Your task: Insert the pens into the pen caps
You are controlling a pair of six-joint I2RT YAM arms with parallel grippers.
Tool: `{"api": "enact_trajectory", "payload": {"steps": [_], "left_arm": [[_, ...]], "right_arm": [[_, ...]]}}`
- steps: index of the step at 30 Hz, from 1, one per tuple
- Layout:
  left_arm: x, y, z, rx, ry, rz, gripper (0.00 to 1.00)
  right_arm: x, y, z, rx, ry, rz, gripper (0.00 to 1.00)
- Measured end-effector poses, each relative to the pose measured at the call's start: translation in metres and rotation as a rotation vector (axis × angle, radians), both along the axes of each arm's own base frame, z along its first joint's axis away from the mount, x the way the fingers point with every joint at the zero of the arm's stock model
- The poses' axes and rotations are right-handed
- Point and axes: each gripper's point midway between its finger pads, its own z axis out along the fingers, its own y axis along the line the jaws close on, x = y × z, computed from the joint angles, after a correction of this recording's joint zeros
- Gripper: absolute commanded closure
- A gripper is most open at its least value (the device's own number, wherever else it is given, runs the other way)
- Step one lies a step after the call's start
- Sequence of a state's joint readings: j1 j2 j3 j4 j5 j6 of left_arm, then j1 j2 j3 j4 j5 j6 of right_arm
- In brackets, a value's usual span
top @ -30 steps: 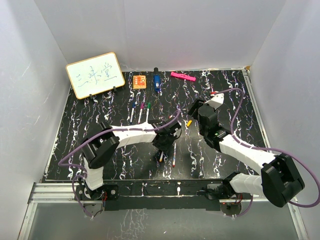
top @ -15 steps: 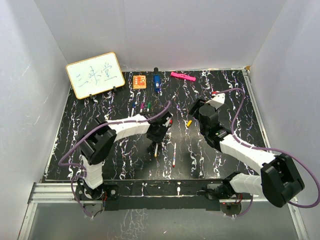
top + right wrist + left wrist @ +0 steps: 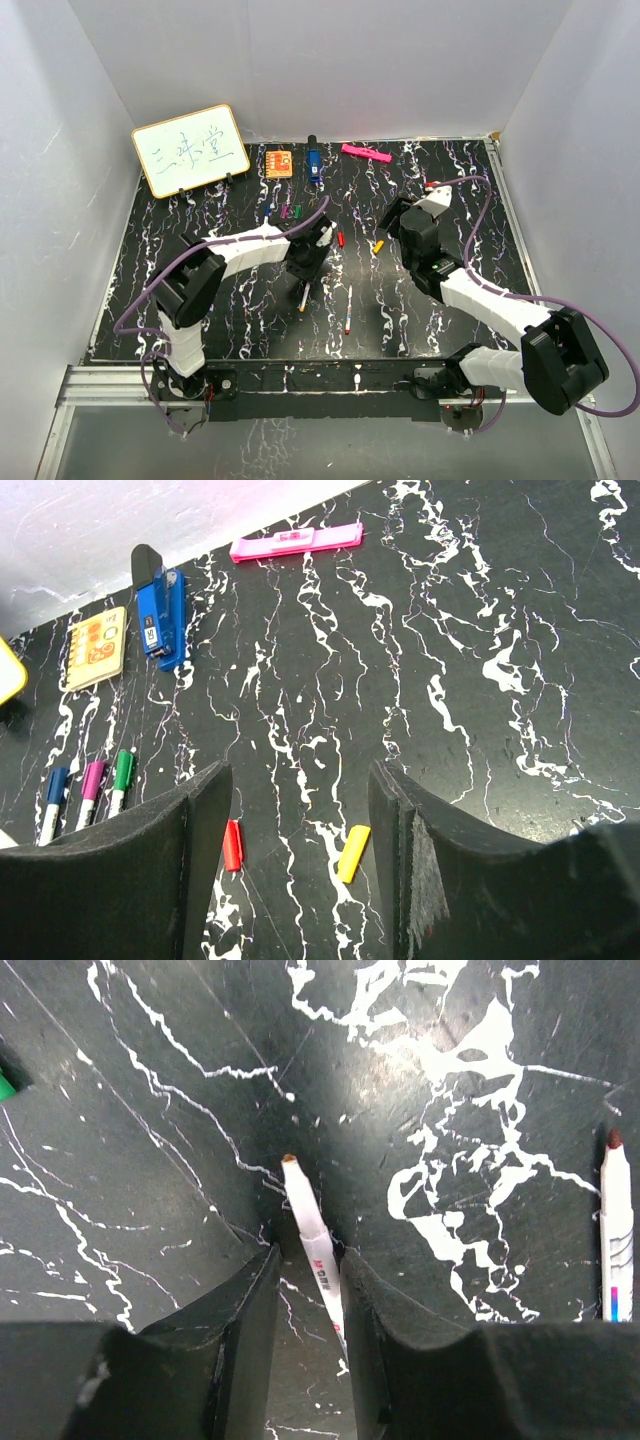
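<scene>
Holding the left gripper part open around a thin white-barrelled marker pen (image 3: 300, 1200) with a brownish tip on the table, just left of the stubby red plastic cap (image 3: 340, 239); holding the right gripper (image 3: 300, 770) spread wide above that cap and the stubby yellow plastic cap (image 3: 353, 853) right of it; likely working on the pen-grasping step; later needing tip-to-mouth alignment, perhaps with the cap steadied

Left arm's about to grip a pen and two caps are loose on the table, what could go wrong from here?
The pen sits tilted between the fingers of the left gripper, so it may twist or slip when they close on it. The red cap and yellow cap lie flat and close together near the open right gripper, which could grab the wrong one or knock the other away.
</scene>
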State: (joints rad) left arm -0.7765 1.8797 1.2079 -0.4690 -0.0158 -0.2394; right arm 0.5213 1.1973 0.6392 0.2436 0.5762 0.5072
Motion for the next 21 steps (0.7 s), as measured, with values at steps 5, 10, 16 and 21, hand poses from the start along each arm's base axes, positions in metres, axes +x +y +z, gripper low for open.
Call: {"api": "enact_trajectory", "payload": {"steps": [5, 10, 16, 21], "left_arm": [[-0.013, 0.007, 0.002, -0.018, 0.045, 0.013, 0.71], [-0.032, 0.017, 0.002, 0.003, 0.109, 0.017, 0.71], [-0.049, 0.026, 0.000, 0.039, 0.173, 0.016, 0.72], [-0.049, 0.025, -0.001, 0.058, 0.186, 0.026, 0.72]], "right_arm": [[0.000, 0.000, 0.000, 0.011, 0.001, 0.001, 0.45], [0.001, 0.000, -0.001, 0.023, 0.003, -0.002, 0.45], [0.003, -0.001, -0.006, 0.023, 0.015, 0.000, 0.46], [0.004, -0.002, -0.007, 0.026, 0.016, 0.001, 0.46]]}}
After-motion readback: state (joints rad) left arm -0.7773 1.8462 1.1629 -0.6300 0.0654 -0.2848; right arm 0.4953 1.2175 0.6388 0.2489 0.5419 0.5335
